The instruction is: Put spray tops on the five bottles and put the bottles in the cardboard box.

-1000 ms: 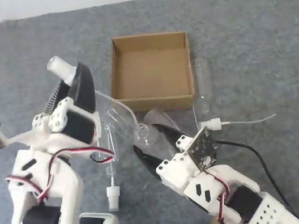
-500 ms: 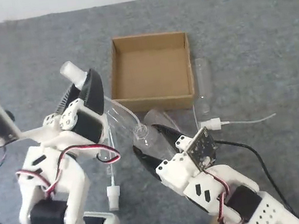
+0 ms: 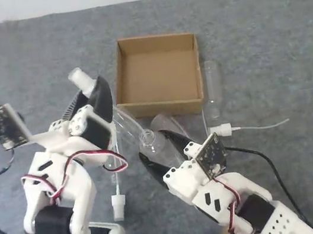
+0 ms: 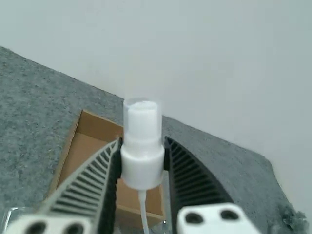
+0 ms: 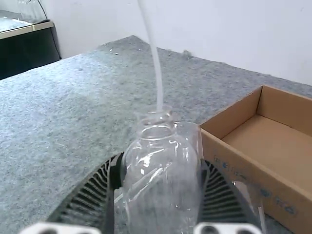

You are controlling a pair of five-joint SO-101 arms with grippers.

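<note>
It has the feel of a small robotics lab or a maker's test bench, not a home or a shop. The counter is covered in grey felt-like matting and runs up to a bare white wall. The left arm and right arm are white plastic builds on perforated bases, with loose red, white and black wires and a bare circuit board. A dark cabinet stands beyond the matting.

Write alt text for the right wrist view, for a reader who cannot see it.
The right gripper clamps a clear, capless bottle, and a white dip tube hangs down to its open neck. An open cardboard box sits beside it on grey carpet.
</note>
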